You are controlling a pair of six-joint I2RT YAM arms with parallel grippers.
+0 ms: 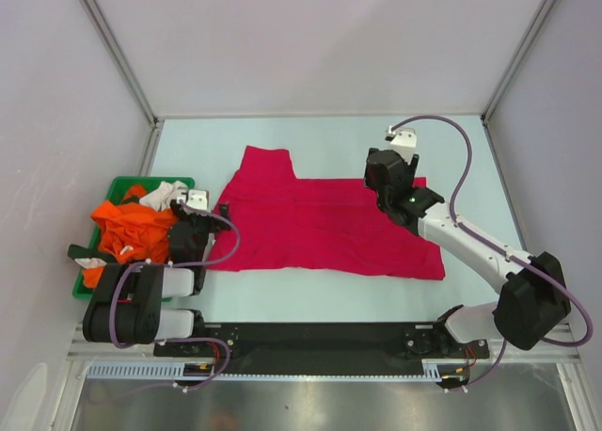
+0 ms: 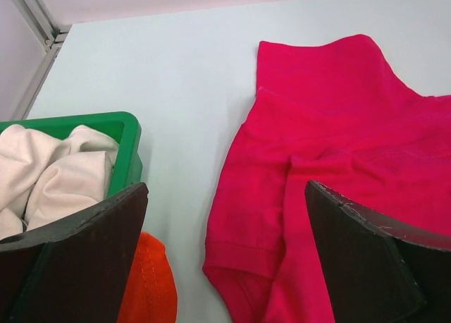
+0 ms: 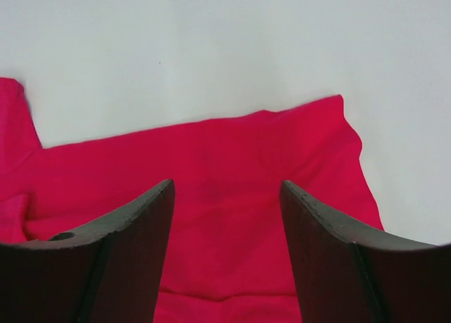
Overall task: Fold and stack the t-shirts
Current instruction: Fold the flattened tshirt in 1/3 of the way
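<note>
A crimson t-shirt [image 1: 320, 222] lies spread on the pale table, one sleeve pointing to the far side. It also shows in the left wrist view [image 2: 331, 161] and the right wrist view [image 3: 211, 168]. My left gripper [image 1: 212, 208] is open and empty at the shirt's left edge, over its near-left sleeve hem [image 2: 243, 256]. My right gripper [image 1: 388, 188] is open and empty above the shirt's far right part, near its far right corner [image 3: 338, 108]. An orange t-shirt [image 1: 127, 229] and a cream one [image 1: 165, 194] lie heaped in a green bin [image 1: 122, 182].
The green bin stands at the table's left edge, right beside my left gripper; its rim [image 2: 127, 150] and the cream cloth [image 2: 60, 178] show in the left wrist view. Orange cloth [image 2: 148, 284] hangs by my left finger. Metal frame posts rise at the table's far corners.
</note>
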